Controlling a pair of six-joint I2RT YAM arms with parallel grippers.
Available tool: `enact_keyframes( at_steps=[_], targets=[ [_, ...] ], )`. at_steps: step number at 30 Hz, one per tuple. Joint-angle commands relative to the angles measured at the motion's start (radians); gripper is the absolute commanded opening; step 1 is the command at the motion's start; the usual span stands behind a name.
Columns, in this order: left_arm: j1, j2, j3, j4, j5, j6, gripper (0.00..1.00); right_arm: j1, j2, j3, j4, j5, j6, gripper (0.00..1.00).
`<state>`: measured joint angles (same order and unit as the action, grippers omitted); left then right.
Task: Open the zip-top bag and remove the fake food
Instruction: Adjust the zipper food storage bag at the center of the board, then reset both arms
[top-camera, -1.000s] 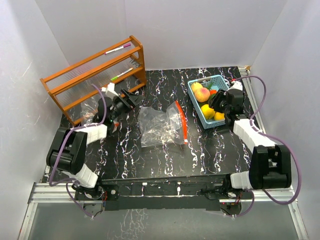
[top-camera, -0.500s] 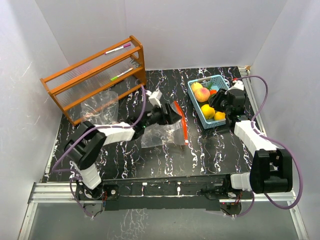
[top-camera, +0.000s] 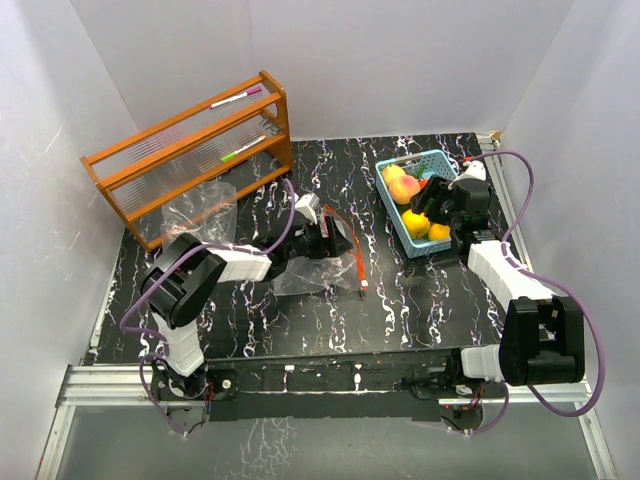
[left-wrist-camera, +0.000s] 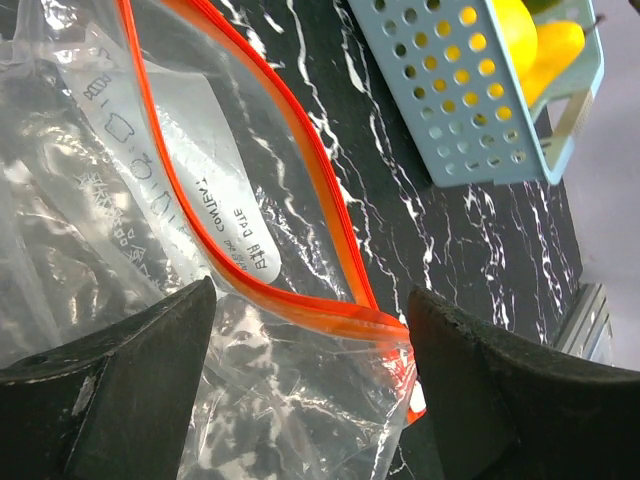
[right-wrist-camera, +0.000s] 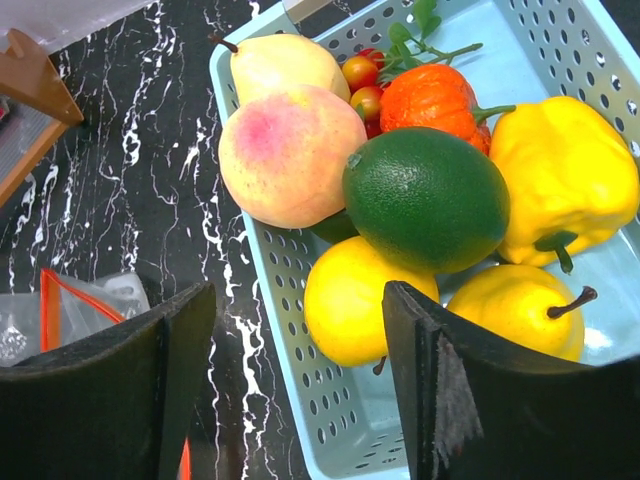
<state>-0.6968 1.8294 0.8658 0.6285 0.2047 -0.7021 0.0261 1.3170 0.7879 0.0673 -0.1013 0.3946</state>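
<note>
While the left tool (left-wrist-camera: 310, 305) stands wide with the zip-top bag (left-wrist-camera: 150, 200) just beneath its tips, the right tool (right-wrist-camera: 297, 300), also spread and empty, hangs above the fake food (right-wrist-camera: 425, 195) heaped in the blue basket (right-wrist-camera: 560, 40).

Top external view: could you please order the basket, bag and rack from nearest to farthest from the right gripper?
1. The basket, right side, directly beneath the right gripper.
2. The bag, mid-table, to its left.
3. The rack, back left corner.
</note>
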Motion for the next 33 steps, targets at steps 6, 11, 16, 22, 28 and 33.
enact_keyframes(
  at_steps=[6,11,16,22,28,33],
  targets=[
    [0.056,-0.198,0.023,-0.114,-0.02,0.083,0.79,0.001,-0.029,-0.006,0.101,-0.054,-0.023,0.8],
    [0.147,-0.295,0.001,-0.082,0.048,0.034,0.81,0.002,-0.008,0.002,0.082,-0.045,-0.023,0.8],
    [0.217,-0.319,-0.052,-0.016,0.094,-0.036,0.81,0.002,-0.001,-0.004,0.084,-0.056,-0.025,0.8],
    [0.23,-0.331,-0.079,0.005,0.104,-0.059,0.81,0.002,0.001,0.004,0.086,-0.051,-0.031,0.8],
    [0.241,-0.298,-0.042,-0.022,0.118,-0.042,0.81,0.002,-0.016,-0.003,0.096,-0.044,-0.025,0.8],
    [0.244,-0.297,-0.077,0.019,0.117,-0.056,0.81,0.002,-0.065,-0.041,0.117,-0.024,-0.039,0.8]
  ],
)
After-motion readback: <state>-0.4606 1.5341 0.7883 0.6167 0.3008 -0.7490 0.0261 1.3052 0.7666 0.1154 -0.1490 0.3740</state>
